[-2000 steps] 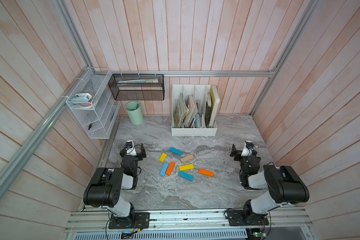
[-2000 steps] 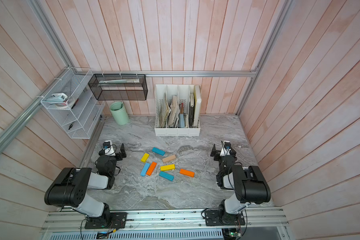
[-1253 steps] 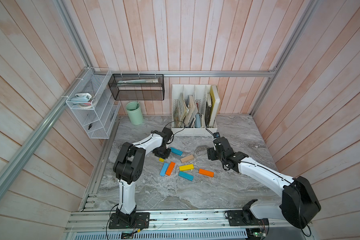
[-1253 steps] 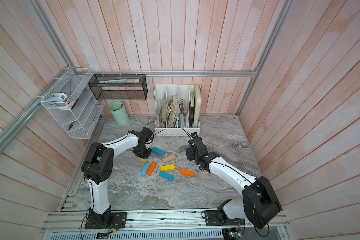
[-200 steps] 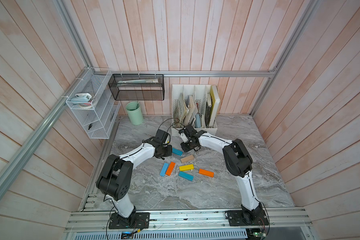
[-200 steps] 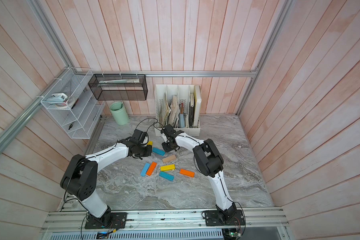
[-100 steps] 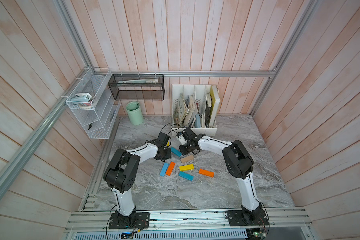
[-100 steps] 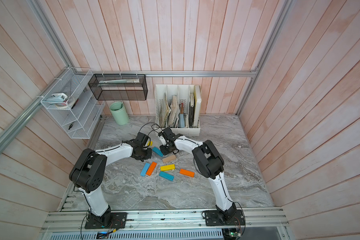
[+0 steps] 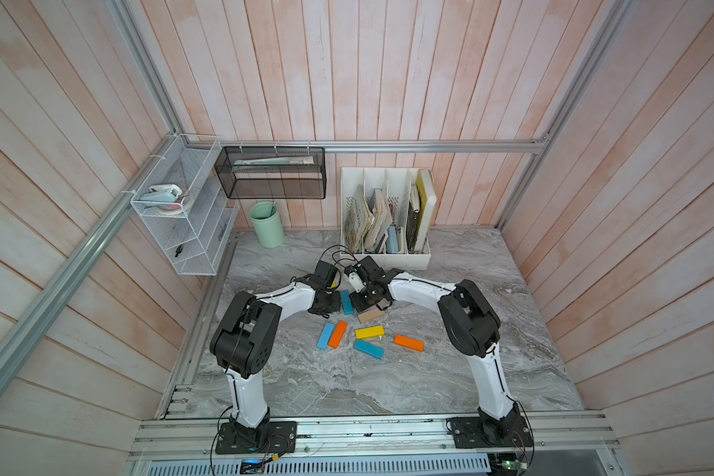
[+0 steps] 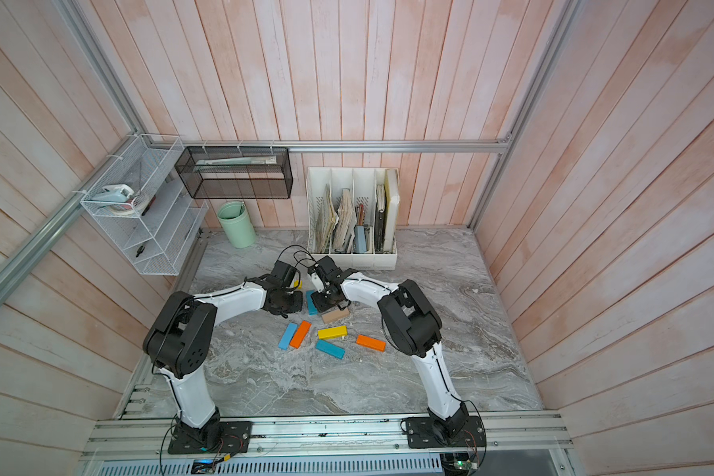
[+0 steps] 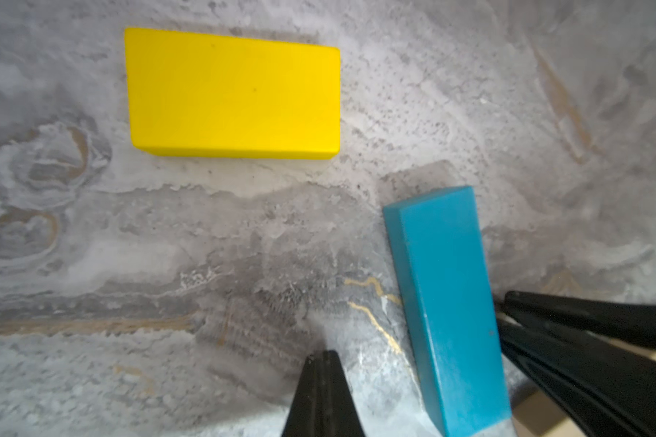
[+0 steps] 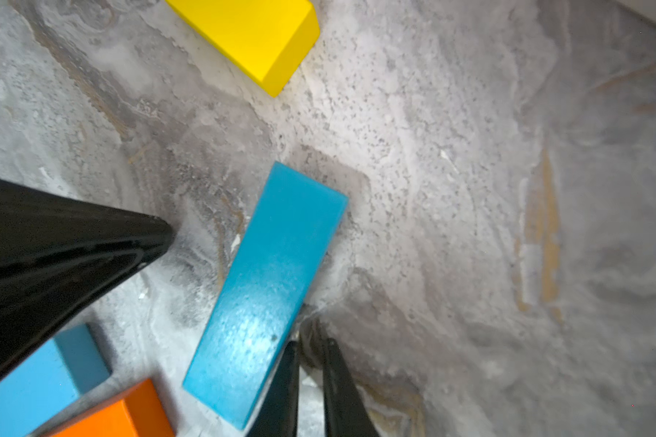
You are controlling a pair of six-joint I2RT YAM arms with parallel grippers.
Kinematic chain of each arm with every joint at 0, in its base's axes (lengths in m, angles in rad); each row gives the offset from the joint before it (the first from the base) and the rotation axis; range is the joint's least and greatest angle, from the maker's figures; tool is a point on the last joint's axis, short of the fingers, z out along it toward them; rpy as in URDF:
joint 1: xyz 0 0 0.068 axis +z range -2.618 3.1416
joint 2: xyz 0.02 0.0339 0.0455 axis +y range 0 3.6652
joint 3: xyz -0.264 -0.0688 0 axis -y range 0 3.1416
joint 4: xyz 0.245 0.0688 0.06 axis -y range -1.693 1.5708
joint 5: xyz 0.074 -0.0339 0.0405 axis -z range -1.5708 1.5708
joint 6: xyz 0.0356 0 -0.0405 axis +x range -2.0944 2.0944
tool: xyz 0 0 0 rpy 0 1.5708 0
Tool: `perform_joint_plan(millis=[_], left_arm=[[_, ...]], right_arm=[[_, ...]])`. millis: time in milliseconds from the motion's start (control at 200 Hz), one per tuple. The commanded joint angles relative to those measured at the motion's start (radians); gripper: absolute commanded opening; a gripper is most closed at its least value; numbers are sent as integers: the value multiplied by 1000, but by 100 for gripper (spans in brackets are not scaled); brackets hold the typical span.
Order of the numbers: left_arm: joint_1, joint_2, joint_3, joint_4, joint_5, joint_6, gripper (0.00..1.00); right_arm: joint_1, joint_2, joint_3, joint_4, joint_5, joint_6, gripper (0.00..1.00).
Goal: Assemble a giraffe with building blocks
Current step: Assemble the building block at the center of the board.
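The building blocks lie loose on the marble table (image 9: 450, 371); no giraffe shape shows. A teal block (image 9: 346, 302) lies between my two grippers. My left gripper (image 11: 324, 355) is shut and empty, resting on the table just beside this teal block (image 11: 447, 302). My right gripper (image 12: 311, 344) stands on the block's other side with a narrow gap between its fingers and nothing in it. One of its fingers (image 12: 286, 363) touches the teal block (image 12: 269, 287). A yellow block (image 11: 233, 92) lies just beyond, mostly hidden under the left wrist in both top views.
Nearer the front lie a tan block (image 9: 371, 315), a light blue (image 9: 325, 336) and an orange block (image 9: 338, 334) side by side, a yellow (image 9: 369, 332), a teal (image 9: 368, 348) and another orange block (image 9: 409, 343). A white file holder (image 9: 388, 259) and green cup (image 9: 266, 224) stand behind.
Both grippers have closed in on the teal block from either side. The block has turned from slanting to pointing roughly front to back.
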Motion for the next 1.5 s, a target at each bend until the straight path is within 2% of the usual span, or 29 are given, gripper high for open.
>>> perform_joint_plan(millis=[0,515,995,1495], left_arm=[[10,15,6,60,59,-20,0],[17,59,32,79,181,-54,0],[20,12,7,61,145,-41,0],[64,-44,-56,62,133,-18,0]], right_arm=[[-5,32,19,-17,0,33,16],[-33,52,8,48,-171,94,16],[-9,60,-4,61,-195,103,15],[40,126,102,22,-190,111,15]])
